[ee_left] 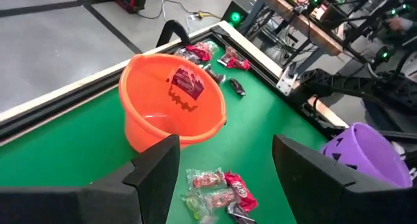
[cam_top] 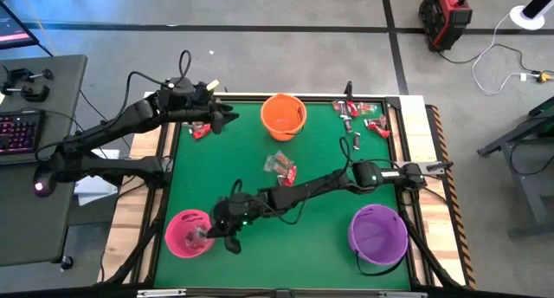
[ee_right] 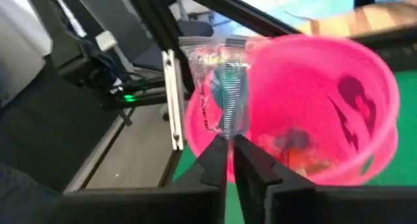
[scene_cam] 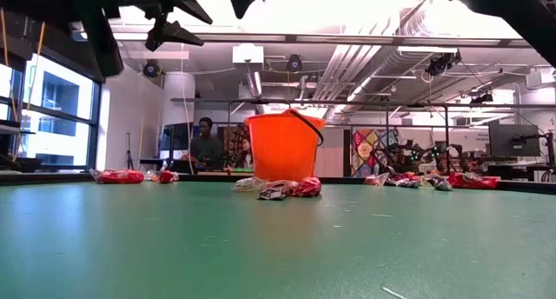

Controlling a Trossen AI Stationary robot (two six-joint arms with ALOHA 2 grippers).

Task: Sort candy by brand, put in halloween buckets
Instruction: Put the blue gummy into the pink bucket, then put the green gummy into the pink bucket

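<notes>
Three pails stand on the green desk (cam_top: 320, 159): the orange bucket (cam_top: 283, 116) near the far edge, the pink bucket (cam_top: 188, 233) at the near left, and the purple bucket (cam_top: 377, 236) at the near right.

Reaching across from the right side, the right arm holds the right tool (ee_right: 229, 144) over the pink bucket's rim. Its two dark fingers are pressed nearly together, pinching the lower edge of a silvery-clear candy (ee_right: 221, 94) that stands up above the fingertips, just at the bucket's mouth. Something small and reddish lies on the bottom of that pink bucket, too blurred to tell what it is.

Off at the far left corner, the left tool (cam_top: 227, 118) hangs above the desk with its fingers spread wide and nothing between them. Its wrist camera looks toward the orange bucket, where a dark marking shows on the inner wall.

Loose pieces remain on the desk. A small cluster (cam_top: 280, 166) of red and clear wrappers lies in the middle, just in front of the orange bucket. A larger scatter of red pieces (cam_top: 362, 116) sits at the far right corner, and a couple of red pieces (cam_top: 200, 130) lie near the left tool.

Beyond the desk, a person (scene_cam: 206, 146) sits in the room behind.
</notes>
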